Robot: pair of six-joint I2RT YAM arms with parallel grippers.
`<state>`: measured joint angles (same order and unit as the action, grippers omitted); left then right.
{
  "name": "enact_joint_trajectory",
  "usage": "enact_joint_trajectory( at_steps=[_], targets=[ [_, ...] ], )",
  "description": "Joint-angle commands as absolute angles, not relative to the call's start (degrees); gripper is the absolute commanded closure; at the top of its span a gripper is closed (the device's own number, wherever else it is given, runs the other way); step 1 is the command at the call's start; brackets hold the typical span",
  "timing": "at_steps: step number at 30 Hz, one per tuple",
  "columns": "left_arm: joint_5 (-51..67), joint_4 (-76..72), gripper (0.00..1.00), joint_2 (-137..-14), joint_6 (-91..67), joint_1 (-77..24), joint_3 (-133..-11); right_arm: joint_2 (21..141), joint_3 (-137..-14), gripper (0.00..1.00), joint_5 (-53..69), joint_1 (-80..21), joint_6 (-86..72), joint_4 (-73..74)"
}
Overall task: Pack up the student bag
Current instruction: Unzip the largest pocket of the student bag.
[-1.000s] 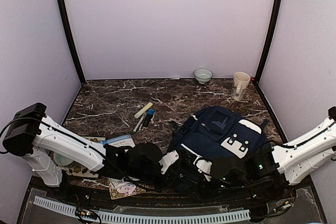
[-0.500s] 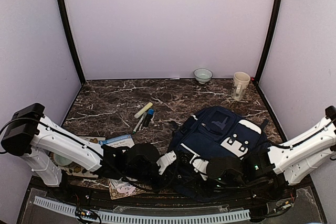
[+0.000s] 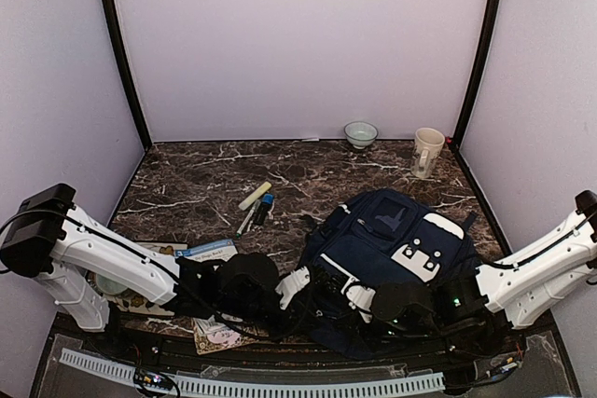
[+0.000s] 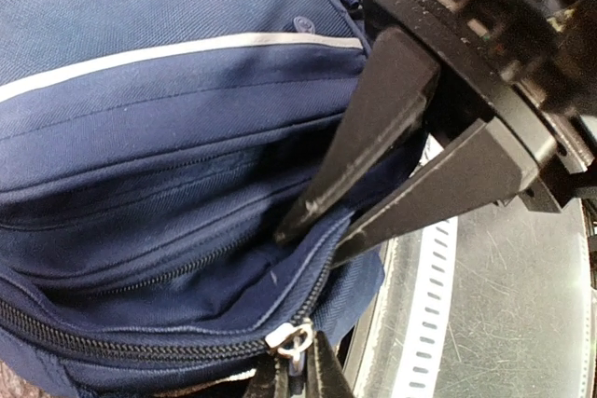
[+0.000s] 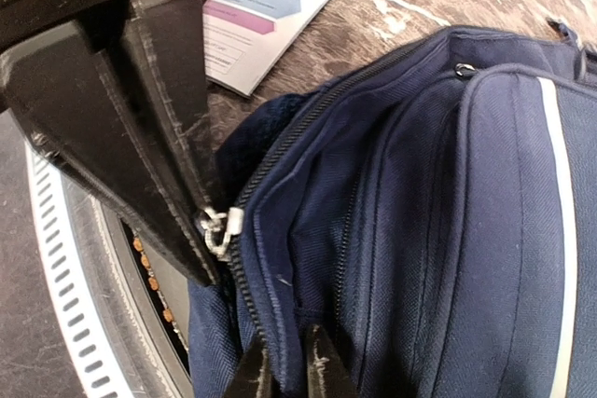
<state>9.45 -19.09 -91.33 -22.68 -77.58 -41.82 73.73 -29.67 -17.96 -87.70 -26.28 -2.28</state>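
Top external view: the dark marble table (image 3: 205, 174) is carrying every item. The student bag (image 3: 392, 230), navy with white stripes, is lying flat at the near right of the table, between the two arms and just ahead of their bases.

The left arm (image 3: 103, 253) is reaching in low from the left side, and the right arm (image 3: 536, 272) is reaching in low from the right. Both are meeting at the near edge of the bag.

In the right wrist view, the right gripper (image 5: 284, 370) is pinching the fabric lip of the bag beside the zipper track, with its fingers nearly together. In the left wrist view, the left gripper (image 4: 291, 375) is holding its fingers pressed together at the end of the zipper.

A booklet (image 3: 210, 251) is lying on the table left of the bag. A cream mug (image 3: 427, 151) and a small bowl (image 3: 361, 134) are standing at the far edge, well apart from the bag. Several markers (image 3: 256, 204) are lying near mid-table.

The metal zipper pull (image 4: 291, 337) is sitting between the left fingertips, which are clamping it.
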Motion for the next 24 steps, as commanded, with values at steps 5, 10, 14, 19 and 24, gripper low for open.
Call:
enact_joint_trajectory(
  at_steps=[5,10,14,19,24],
  targets=[
    [10.4,-24.0,1.00,-87.1,-21.8,-77.7,-40.7,71.3,-26.3,0.98,-18.7,-87.4,-27.0,-4.0],
    [7.2,-22.2,1.00,-87.7,-20.7,-77.5,-40.9,69.0,-25.2,1.00,-18.2,-87.4,-25.9,-4.4],
    [4.6,-20.3,1.00,-88.1,-20.3,-75.8,-40.1,66.3,-23.6,1.00,-18.0,-87.3,-26.0,-4.3],
    [1.3,-19.2,1.00,-87.5,-21.1,-71.1,-37.5,62.4,-21.9,1.00,-17.0,-87.3,-26.3,-3.6],
    [1.1,-20.9,1.00,-89.8,-21.7,-67.7,-35.9,60.2,-21.0,1.00,-16.8,-87.3,-26.4,-3.3]
  ],
)
